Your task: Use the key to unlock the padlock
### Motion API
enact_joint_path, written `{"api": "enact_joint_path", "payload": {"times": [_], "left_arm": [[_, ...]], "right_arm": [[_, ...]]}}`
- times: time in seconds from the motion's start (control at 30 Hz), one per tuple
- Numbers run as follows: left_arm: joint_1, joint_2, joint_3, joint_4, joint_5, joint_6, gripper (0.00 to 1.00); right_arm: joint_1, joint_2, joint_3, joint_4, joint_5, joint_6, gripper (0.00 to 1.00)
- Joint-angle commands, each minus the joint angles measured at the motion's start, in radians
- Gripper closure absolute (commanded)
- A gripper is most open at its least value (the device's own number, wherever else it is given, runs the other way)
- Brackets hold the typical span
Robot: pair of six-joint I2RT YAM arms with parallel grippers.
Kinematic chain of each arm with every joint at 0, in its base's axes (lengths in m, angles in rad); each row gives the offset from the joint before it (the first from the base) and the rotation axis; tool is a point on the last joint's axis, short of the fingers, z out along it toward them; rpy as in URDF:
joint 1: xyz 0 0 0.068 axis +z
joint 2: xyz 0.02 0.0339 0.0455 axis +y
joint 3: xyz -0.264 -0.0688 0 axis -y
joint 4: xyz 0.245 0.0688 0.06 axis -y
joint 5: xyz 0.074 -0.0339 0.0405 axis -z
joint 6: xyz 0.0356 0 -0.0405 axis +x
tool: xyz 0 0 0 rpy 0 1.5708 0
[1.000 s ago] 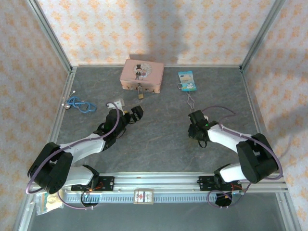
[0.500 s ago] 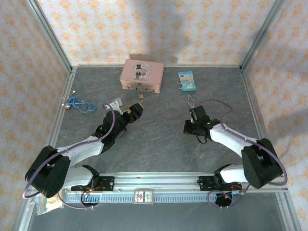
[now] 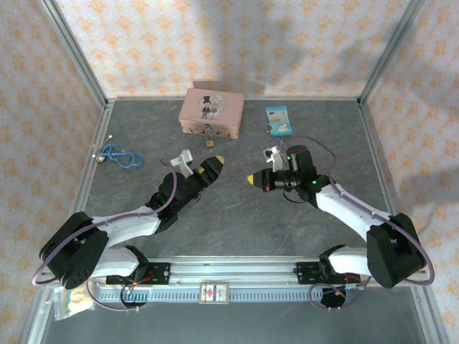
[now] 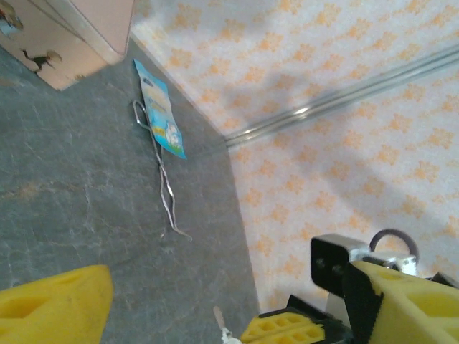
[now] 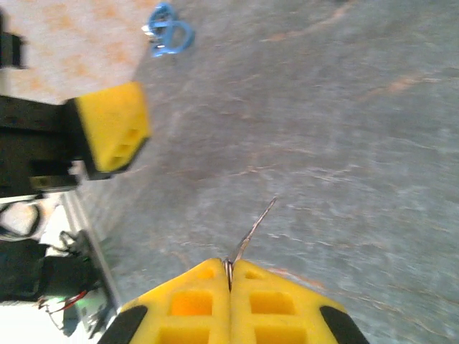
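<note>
The tiny brass padlock [image 3: 209, 142] hangs at the front of the pink tin [image 3: 211, 111] at the back of the table. My right gripper [image 3: 251, 180] points left at mid-table, shut on the key [image 5: 251, 233], whose thin metal blade sticks out from between the yellow fingertips [image 5: 186, 304]. My left gripper [image 3: 214, 163] faces it from the left, below the tin, and is open with nothing between its fingers [image 4: 50, 308]. The key's tip [image 4: 217, 319] shows in the left wrist view, between the left gripper's own fingers. The tin's corner [image 4: 72, 36] shows at top left there.
A blue tag [image 3: 278, 120] with a bent silver wire [image 4: 163, 186] lies to the right of the tin. A blue cord [image 3: 118, 154] lies near the left wall. Aluminium rails and papered walls bound the grey table [image 3: 229, 222].
Both arms have risen and swung towards each other. The right gripper lifted off the table and turned to point left; the left gripper moved right and up.
</note>
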Motion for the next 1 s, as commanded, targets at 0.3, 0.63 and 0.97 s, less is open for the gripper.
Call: {"api": "enact_joint_path", "payload": {"times": [0.3, 0.63, 0.97], "left_arm": [[-0.027, 0.092, 0.04, 0.137, 0.174, -0.018, 0.31], [-0.073, 0.169, 0.037, 0.245, 0.145, -0.149, 0.32], [-0.089, 0.209, 0.059, 0.272, 0.157, -0.157, 0.6]], "right_arm": [[0.018, 0.06, 0.061, 0.038, -0.173, -0.199, 1.0], [0.032, 0.078, 0.065, 0.099, -0.176, -0.155, 1.0], [0.039, 0.069, 0.06, 0.116, -0.175, -0.146, 1.0]]}}
